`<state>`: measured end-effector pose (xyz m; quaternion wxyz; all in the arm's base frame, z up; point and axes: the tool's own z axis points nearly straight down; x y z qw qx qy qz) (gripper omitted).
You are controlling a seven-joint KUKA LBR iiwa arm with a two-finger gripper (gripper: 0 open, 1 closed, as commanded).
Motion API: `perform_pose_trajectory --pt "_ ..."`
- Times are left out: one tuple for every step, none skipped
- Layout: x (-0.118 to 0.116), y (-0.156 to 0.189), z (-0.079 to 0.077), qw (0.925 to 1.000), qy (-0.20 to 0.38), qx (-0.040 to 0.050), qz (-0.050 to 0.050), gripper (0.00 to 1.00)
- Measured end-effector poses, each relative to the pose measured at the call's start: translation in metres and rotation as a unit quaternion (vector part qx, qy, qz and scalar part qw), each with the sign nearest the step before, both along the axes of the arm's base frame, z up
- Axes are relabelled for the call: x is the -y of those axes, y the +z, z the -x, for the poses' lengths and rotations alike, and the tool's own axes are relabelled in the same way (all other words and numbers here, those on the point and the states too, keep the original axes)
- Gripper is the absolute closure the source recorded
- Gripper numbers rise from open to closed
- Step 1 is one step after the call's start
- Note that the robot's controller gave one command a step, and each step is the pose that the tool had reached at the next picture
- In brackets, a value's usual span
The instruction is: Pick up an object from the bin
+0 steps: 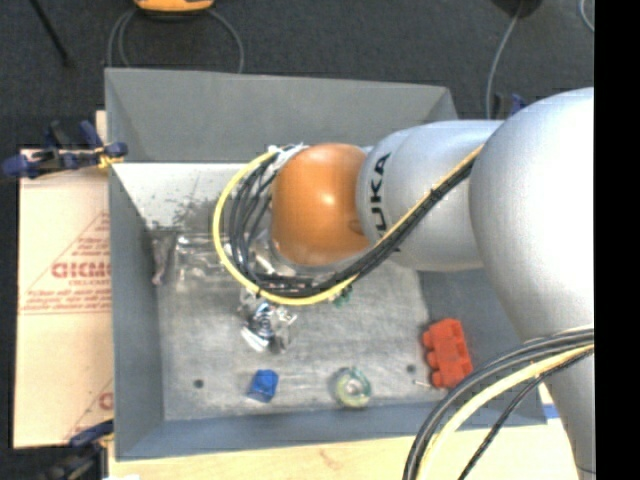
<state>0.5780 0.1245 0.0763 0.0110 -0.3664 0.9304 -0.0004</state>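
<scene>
a: where's the gripper?
b: low over the middle of the bin floor, under the orange cover.
a: clenched or released?
b: can't tell; it's a silvery tangle from here.
a: what's nearest?
b: a blue block, just below it in the view. right of that, a pale round thing. a red brick lies well apart, right.

red block: 1 | blue cube: 1 | round greenish thing: 1 | clear plastic piece: 1
</scene>
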Motion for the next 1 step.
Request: perform_pose_trajectory --pt "0.015 0.1478 -0.03 0.9996 0.027 -0.0032 0.003 1.0"
